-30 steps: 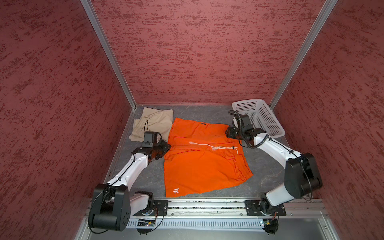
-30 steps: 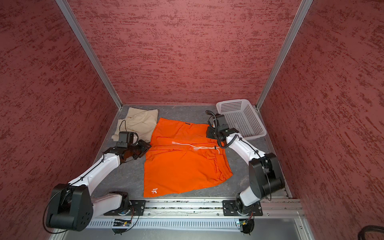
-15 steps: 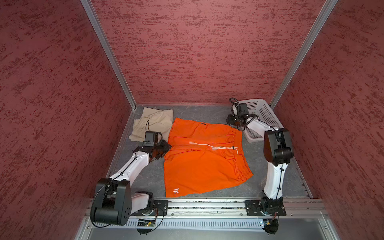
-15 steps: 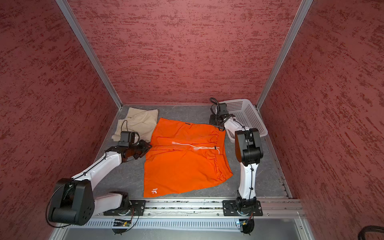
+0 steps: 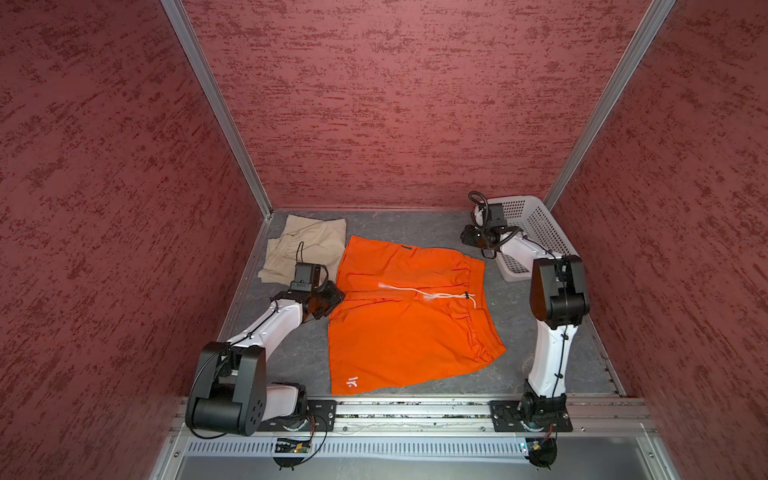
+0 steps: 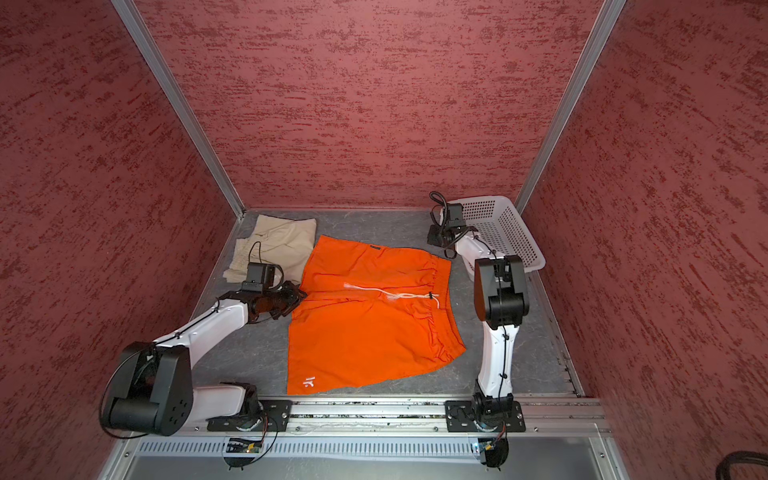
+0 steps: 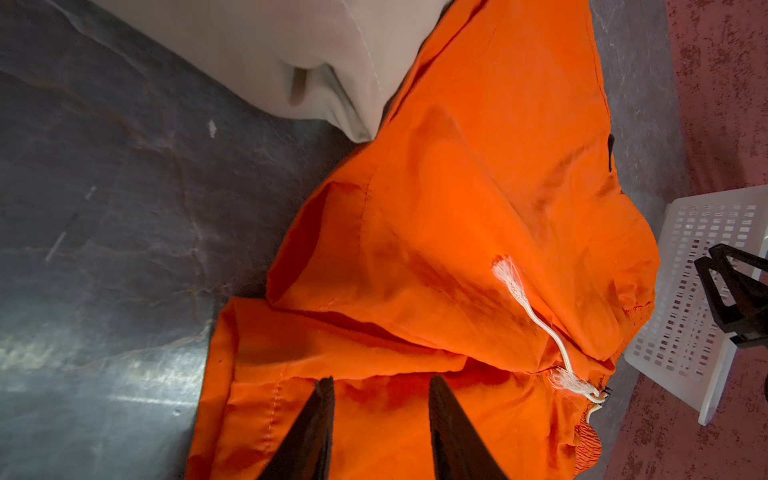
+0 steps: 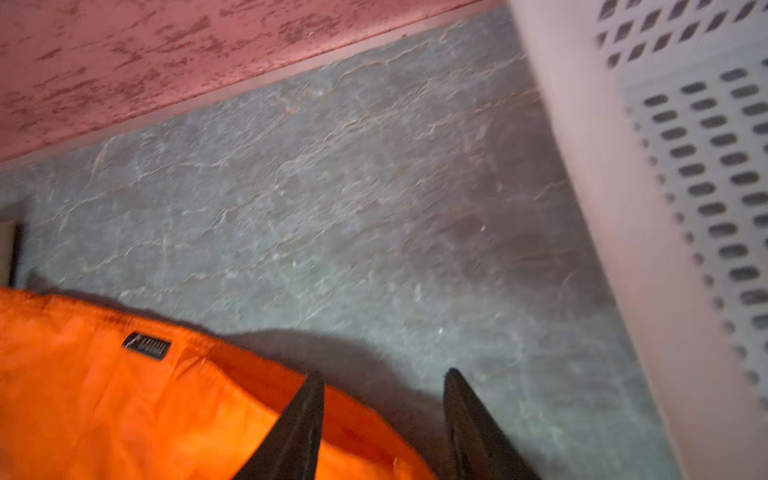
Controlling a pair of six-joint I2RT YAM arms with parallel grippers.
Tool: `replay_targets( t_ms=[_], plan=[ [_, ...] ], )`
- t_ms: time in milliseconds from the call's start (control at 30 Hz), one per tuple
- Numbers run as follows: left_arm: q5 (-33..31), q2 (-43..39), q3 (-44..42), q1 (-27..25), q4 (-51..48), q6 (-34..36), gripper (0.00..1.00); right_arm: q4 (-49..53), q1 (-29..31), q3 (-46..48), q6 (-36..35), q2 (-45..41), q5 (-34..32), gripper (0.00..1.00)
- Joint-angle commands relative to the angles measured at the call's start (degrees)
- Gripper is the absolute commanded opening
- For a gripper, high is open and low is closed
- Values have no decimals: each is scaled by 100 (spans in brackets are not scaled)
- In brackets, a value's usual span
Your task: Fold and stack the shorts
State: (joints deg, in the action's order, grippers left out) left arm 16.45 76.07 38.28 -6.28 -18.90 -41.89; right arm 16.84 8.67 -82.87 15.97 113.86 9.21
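Observation:
The orange shorts (image 5: 407,328) (image 6: 365,324) lie spread flat mid-floor, with the white drawstring (image 5: 419,293) across them and a dark label (image 8: 146,345) at the far edge. The beige shorts (image 5: 307,245) (image 6: 274,245) lie folded at the back left, touching the orange pair. My left gripper (image 5: 332,297) (image 7: 380,382) is open, low over the orange pair's left edge (image 7: 478,187), with cloth under both fingers. My right gripper (image 5: 467,237) (image 8: 384,374) is open at the orange pair's far right corner, one tip over cloth (image 8: 124,407) and one over bare floor.
A white perforated basket (image 5: 536,224) (image 6: 507,228) (image 8: 685,166) stands at the back right, close beside my right gripper. Red walls close in three sides. The arms' metal rail (image 5: 415,409) runs along the front. The floor is grey stone-patterned.
My right arm has lowered its elbow, and its gripper has moved back from the waistband to the shorts' far right corner with its jaws slightly narrower. The left gripper has hardly moved.

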Motion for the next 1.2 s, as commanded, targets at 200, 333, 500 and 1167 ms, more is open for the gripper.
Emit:
replay_targets(
  t_ms=[200, 333, 500, 1167],
  plan=[
    [-130, 489, 99, -31, 320, 168, 38, -1023, 1293, 2574, 549, -1998, 530, 34],
    [-136, 758, 124, -35, 472, 166, 37, -1207, 1353, 2929, 651, -1791, 629, 32],
    [-202, 1064, 185, -24, 635, 176, 36, -1191, 1320, 3372, 670, -1591, 232, 29],
    [72, 1580, 1189, -180, 966, 226, 46, -490, 632, 2635, 125, -2057, 279, 47]
  ],
)
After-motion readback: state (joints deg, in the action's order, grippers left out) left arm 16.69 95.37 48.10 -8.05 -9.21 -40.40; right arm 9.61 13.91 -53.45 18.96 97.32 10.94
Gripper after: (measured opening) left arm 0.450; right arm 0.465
